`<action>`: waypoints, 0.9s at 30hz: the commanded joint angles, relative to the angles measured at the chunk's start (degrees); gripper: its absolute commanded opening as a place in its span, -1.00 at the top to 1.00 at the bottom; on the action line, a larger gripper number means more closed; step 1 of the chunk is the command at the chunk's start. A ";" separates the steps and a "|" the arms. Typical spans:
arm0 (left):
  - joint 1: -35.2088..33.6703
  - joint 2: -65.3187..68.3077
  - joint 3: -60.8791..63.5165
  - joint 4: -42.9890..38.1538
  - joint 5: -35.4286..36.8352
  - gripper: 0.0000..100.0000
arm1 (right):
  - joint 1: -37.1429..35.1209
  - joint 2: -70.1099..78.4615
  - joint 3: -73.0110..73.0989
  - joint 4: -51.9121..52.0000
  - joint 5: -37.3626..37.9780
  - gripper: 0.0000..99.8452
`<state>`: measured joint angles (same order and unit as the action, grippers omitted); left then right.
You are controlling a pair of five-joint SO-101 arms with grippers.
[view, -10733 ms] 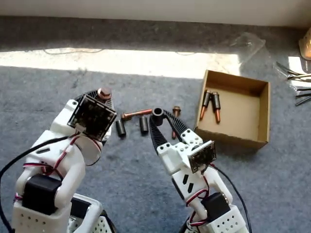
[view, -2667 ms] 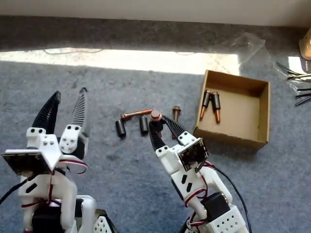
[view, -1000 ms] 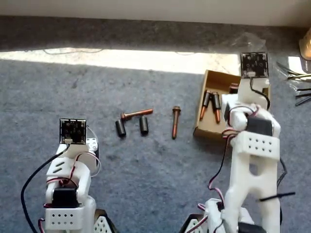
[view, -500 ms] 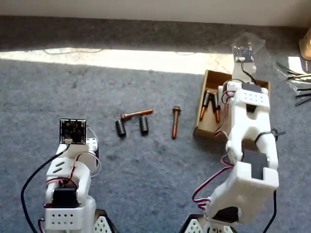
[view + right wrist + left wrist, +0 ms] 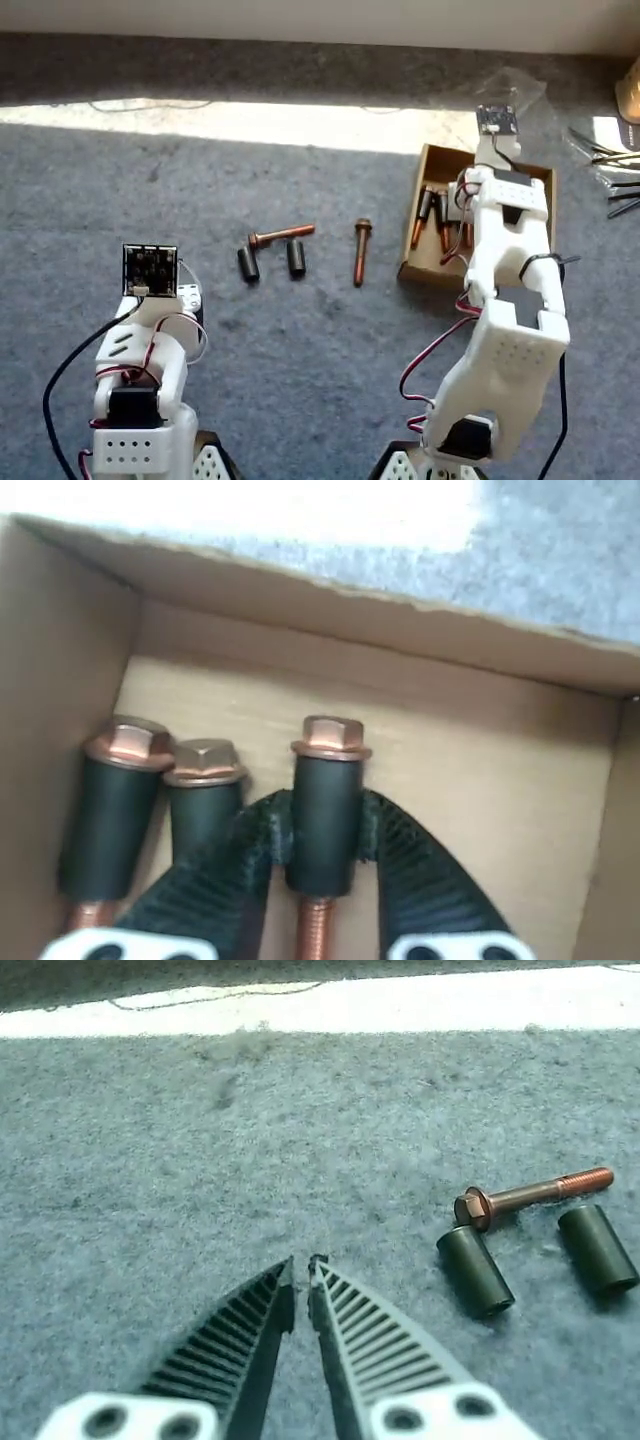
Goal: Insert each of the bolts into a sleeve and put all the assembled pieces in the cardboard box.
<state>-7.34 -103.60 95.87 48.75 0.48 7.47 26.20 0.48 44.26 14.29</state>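
Note:
My right gripper is opening around an assembled piece, a copper bolt in a black sleeve, low inside the cardboard box. Two more assembled pieces lie side by side beside it. In the high view the right arm stretches over the box. On the carpet lie two loose bolts and two empty sleeves. My left gripper is shut and empty, low over the carpet, short of a bolt and sleeves.
The left arm stands at the near left. A crumpled clear plastic bag lies behind the box, and dark tools lie at the right edge. Grey carpet spreads between the arms.
The right arm has reached further over the box and lowered, bringing the assembled piece down beside the two inside. The left arm has lowered and shifted a little.

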 commanded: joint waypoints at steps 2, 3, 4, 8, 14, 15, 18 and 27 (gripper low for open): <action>1.01 -0.75 1.27 0.26 -0.44 0.92 | -0.66 -0.75 -6.29 5.23 0.70 0.55; 1.01 -0.75 1.27 0.26 -0.44 0.92 | -0.84 -0.84 -7.87 7.43 0.70 0.55; 1.01 -0.75 1.27 0.26 -0.44 0.92 | -1.27 -0.92 -9.98 9.89 0.70 0.55; 1.01 -0.75 1.27 0.26 -0.44 0.92 | -3.56 -0.84 -21.93 21.85 0.70 0.55; 1.01 -0.75 1.27 0.26 -0.44 0.92 | -9.19 -0.75 -41.36 40.31 0.62 0.55; 1.01 -0.75 1.27 0.26 -0.44 0.92 | -10.59 -0.75 -44.18 43.03 0.62 0.55; -0.04 -0.75 1.27 0.18 -0.44 0.92 | -15.87 -0.75 -51.30 50.68 0.62 0.55; -2.59 -0.84 1.10 0.00 -0.44 0.92 | -30.99 -0.75 -61.32 56.66 -0.26 0.55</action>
<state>-8.92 -103.69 95.87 48.75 0.31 -19.34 26.29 -57.71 99.82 14.37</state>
